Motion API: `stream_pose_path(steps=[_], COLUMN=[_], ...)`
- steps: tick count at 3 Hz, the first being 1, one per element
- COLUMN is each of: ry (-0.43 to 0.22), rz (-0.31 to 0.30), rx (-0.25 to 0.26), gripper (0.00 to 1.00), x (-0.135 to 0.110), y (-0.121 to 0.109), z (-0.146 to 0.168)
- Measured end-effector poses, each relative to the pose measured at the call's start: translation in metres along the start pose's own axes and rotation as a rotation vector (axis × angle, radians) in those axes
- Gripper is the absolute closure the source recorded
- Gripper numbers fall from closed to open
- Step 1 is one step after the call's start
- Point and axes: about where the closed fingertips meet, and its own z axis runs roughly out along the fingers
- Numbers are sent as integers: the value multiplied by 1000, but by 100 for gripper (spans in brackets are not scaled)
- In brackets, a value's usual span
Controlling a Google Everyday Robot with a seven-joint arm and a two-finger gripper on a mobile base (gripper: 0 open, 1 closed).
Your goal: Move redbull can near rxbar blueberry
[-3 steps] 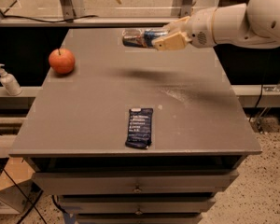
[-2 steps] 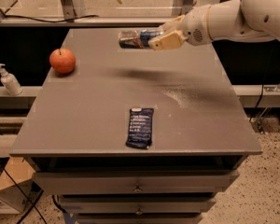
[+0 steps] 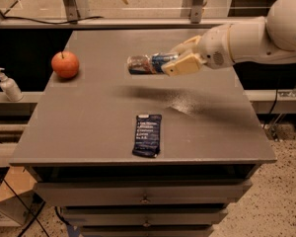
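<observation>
My gripper [image 3: 180,58] reaches in from the right and is shut on the redbull can [image 3: 147,64], holding it on its side in the air above the grey table [image 3: 89,127]; the can sticks out to the left of the fingers. The can casts a shadow on the table below. The rxbar blueberry [image 3: 147,135], a dark navy wrapper with white text, lies flat near the table's front edge, below and in front of the can.
A red-orange apple [image 3: 65,64] sits at the table's left side. A white pump bottle [image 3: 8,85] stands on a ledge left of the table. Drawers are under the tabletop. A rail and glass run behind the table.
My gripper has carried the can toward the front of the table, lower in the view. The bar and the apple have not moved.
</observation>
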Motion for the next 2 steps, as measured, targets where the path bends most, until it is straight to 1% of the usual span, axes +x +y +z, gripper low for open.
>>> stream_pose_path(steps=[1, 2], ry=[-56, -122], rz=[57, 119], rx=[-49, -109], gripper=[100, 82], x=[24, 39], y=[38, 70], z=[-6, -6])
